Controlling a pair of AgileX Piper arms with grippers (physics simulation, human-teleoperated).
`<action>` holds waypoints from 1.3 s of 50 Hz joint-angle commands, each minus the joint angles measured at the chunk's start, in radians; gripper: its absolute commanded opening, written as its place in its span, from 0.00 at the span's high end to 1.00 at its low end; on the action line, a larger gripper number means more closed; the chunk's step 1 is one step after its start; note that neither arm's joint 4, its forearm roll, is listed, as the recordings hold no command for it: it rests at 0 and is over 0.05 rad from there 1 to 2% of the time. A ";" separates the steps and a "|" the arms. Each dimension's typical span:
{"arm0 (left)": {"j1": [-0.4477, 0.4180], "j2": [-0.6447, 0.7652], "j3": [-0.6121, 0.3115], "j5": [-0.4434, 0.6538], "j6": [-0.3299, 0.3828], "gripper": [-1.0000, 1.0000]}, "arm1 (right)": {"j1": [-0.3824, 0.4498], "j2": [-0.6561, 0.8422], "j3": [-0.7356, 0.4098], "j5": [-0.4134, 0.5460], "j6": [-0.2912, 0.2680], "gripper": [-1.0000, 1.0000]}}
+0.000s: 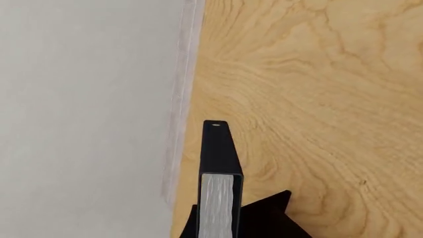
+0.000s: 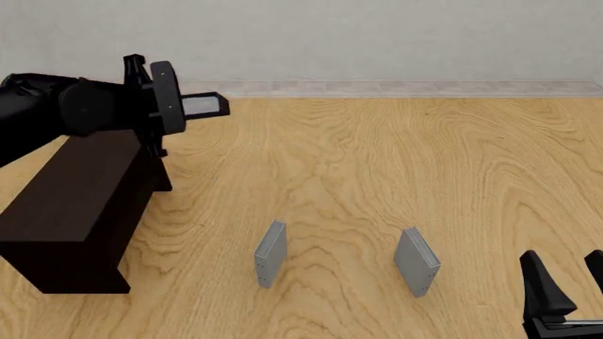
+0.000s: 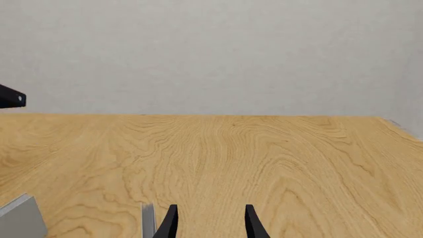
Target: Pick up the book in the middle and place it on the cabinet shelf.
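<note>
The book [image 2: 205, 105] is a black hardcover with white page edges, held in the air at the far left by my left gripper [image 2: 175, 107], which is shut on it. It juts out to the right, above the far end of the cabinet shelf [image 2: 75, 198], a long dark brown block on the left. In the left wrist view the book [image 1: 219, 173] shows edge-on, with a dark corner of the cabinet shelf [image 1: 272, 214] below it. My right gripper [image 2: 568, 282] stands open at the near right, and in its wrist view the right gripper [image 3: 210, 223] holds nothing.
Two thin grey books stand upright on the wooden table, one [image 2: 270, 253] left of centre and one [image 2: 416, 260] right of centre. A pale wall [image 2: 377, 35] runs along the table's far edge.
</note>
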 commanded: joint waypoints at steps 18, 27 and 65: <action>0.173 -0.093 -0.086 0.046 0.059 1.00 | 0.000 0.000 0.000 0.000 0.000 0.00; 0.254 -0.136 0.011 0.018 0.067 1.00 | 0.000 0.000 0.000 0.000 0.000 0.00; 0.419 -0.105 0.239 -0.133 0.013 1.00 | 0.000 0.000 0.000 0.000 0.000 0.00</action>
